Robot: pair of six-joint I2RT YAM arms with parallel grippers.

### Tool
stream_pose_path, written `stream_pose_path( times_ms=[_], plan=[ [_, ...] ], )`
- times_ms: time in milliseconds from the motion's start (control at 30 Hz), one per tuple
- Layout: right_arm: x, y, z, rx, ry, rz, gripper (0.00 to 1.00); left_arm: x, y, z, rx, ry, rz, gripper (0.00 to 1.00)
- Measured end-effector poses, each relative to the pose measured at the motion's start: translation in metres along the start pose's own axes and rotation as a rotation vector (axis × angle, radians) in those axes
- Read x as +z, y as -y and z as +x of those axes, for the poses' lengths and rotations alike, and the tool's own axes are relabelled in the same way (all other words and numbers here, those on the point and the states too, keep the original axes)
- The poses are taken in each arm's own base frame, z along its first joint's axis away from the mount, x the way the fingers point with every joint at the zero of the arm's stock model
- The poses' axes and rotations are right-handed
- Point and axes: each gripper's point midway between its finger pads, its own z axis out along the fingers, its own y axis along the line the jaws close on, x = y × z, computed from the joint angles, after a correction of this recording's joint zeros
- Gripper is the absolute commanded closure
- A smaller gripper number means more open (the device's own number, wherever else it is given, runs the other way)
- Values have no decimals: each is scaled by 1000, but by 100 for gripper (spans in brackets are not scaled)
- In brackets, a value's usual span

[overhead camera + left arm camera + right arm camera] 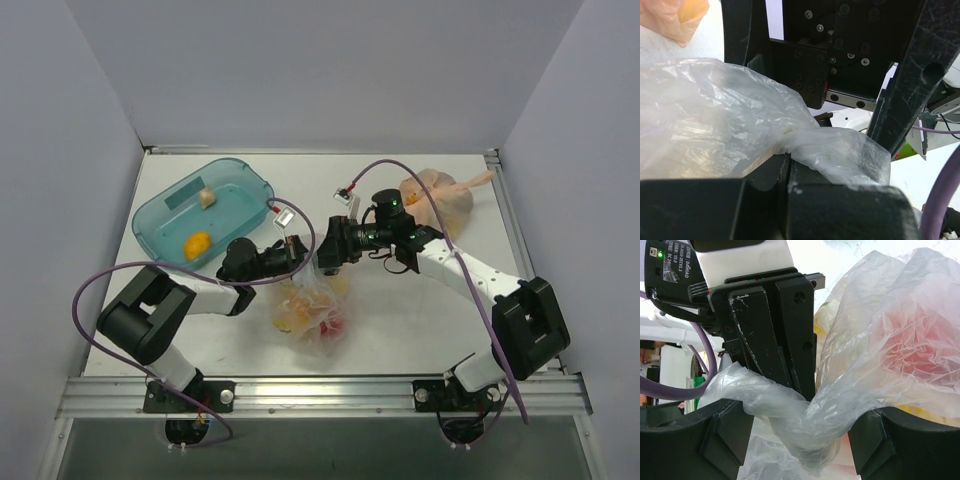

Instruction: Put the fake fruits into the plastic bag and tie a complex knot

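The clear plastic bag (312, 318) lies mid-table with yellow and red fake fruits (300, 312) inside; red shows through the film (920, 347) in the right wrist view. Its neck is twisted into a knot (810, 432). My left gripper (298, 254) (786, 159) is shut on the bag's neck (835, 150). My right gripper (322, 258) (802, 427) stands open, its fingers (685, 440) on either side of the knot without pinching it. One orange fake fruit (197, 243) rests in the teal tray.
The teal tray (245, 175) sits at the back left, also holding a small pale piece (207, 198). A peach-orange tied bag (440, 195) (675, 17) lies at the back right. Purple cables loop over both arms.
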Motion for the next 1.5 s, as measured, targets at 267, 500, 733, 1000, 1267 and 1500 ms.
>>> stream_pose_path(
  times_ms=[267, 500, 733, 1000, 1267, 1500],
  plan=[
    [-4, 7, 10, -65, -32, 5, 30, -7, -2, 13, 14, -40, 11, 100],
    [-42, 10, 22, -151, -61, 69, 30, -11, 0, 23, 21, -87, 28, 100],
    [-65, 1, 30, -209, -69, 92, 66, -12, 2, 27, 21, -106, 37, 100],
    [-60, 12, 41, -168, -120, 93, 100, -12, 3, 30, 20, -119, 44, 100],
    [-58, 9, 50, -170, -142, 63, 100, -11, 4, 30, 21, -121, 45, 100],
    [-60, 11, 72, -165, -186, 48, 100, -11, 4, 30, 21, -121, 45, 100]
  ],
)
